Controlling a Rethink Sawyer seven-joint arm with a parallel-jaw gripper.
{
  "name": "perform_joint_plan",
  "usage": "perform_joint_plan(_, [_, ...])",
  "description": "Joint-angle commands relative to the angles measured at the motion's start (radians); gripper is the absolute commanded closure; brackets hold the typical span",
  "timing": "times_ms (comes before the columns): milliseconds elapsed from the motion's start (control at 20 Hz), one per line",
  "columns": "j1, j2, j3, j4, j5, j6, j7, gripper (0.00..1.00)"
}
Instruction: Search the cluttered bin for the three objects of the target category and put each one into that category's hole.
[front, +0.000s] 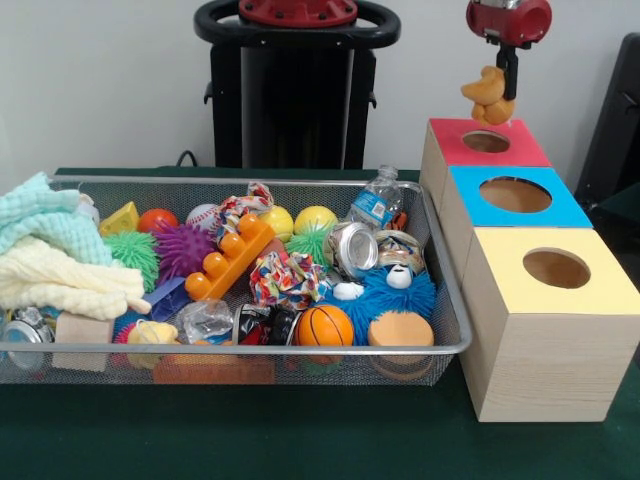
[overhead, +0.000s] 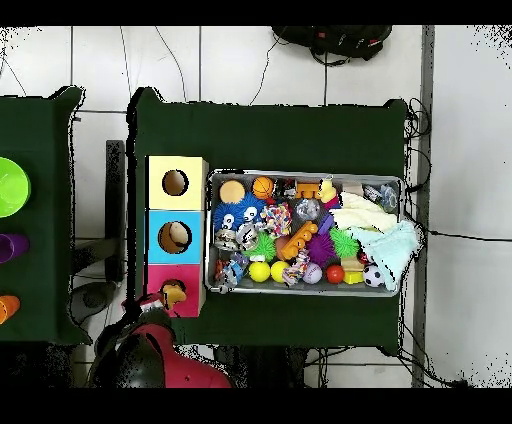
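**Q:** What fills the silver wire-mesh bin (front: 440, 300) at left on the green counter (front: 300, 440)?

**A:** Pale folded cloths (front: 50, 250), spiky rubber balls, an orange toy brick (front: 228, 258), crushed cans, a small basketball (front: 325, 325) and a blue furry toy (front: 395, 292).

**Q:** And at right?

**A:** Three wooden boxes, topped yellow (front: 555, 270), blue (front: 515, 195) and red (front: 487, 142), each with a round hole; no contents show. The red gripper (front: 497, 98), fingers closed on a yellow-orange rubber duck (front: 487, 96), hangs above the red box's hole. This object looks one release from delivered; how many remain cannot be judged.
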Motion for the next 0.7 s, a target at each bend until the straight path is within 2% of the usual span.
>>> perform_joint_plan(50, [-0.038,0.039,0.057,0.006,-0.014,-0.063,0.258,1.00])
perform_joint_plan(700, [-0.059,0.048,0.067,-0.001,-0.025,-0.068,0.250,1.00])
